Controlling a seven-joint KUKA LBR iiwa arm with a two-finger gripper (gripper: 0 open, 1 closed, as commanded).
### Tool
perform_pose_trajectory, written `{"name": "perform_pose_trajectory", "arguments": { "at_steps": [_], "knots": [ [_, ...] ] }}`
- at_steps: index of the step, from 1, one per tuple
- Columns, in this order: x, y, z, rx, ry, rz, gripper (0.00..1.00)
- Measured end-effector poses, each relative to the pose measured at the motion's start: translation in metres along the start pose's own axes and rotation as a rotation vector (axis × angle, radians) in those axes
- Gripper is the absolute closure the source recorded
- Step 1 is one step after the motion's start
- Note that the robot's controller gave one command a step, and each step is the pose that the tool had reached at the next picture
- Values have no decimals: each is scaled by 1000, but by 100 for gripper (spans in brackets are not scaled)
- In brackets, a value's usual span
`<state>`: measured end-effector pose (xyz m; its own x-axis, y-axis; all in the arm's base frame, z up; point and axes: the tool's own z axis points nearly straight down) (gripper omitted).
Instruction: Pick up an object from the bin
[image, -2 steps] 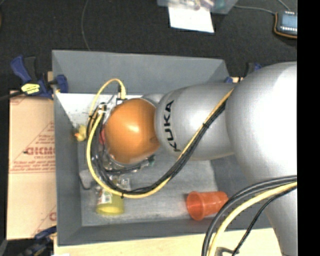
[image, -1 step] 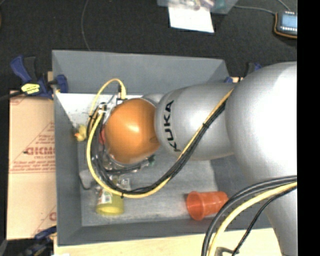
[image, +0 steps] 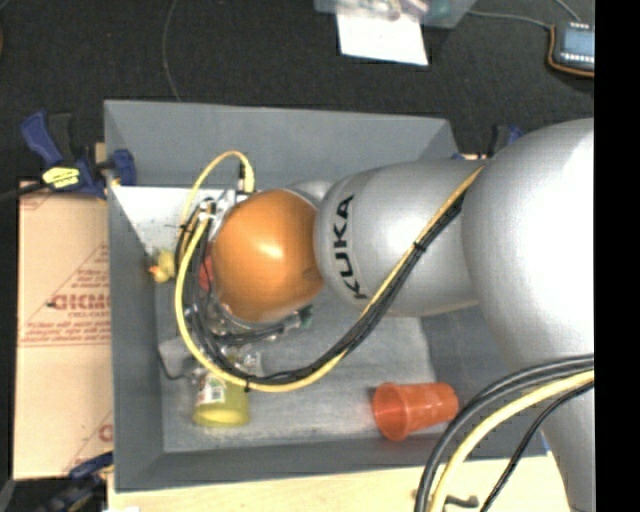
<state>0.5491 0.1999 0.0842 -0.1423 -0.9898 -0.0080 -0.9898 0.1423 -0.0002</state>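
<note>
My gripper (image: 236, 348) points down into the left half of the bin, its body mostly hidden under the wrist's orange dome. Just below it, by the front left corner, lies a small yellow cylinder (image: 222, 408) with a pale label on top. A grey block (image: 177, 359) rests on the bin floor to the gripper's left. A small yellow and orange piece (image: 161, 267) sits at the left wall, level with the dome. What lies directly under the gripper is hidden.
An orange plastic cup (image: 414, 409) lies on its side near the front wall, right of centre. A white sheet (image: 150, 212) leans in the back left corner. The silver arm and its yellow and black cables cover the bin's right and middle.
</note>
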Motion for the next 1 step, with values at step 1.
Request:
{"name": "perform_pose_trajectory", "arguments": {
  "at_steps": [1],
  "knots": [
    [0,0,-13,2,-2,3,100]
  ]
}}
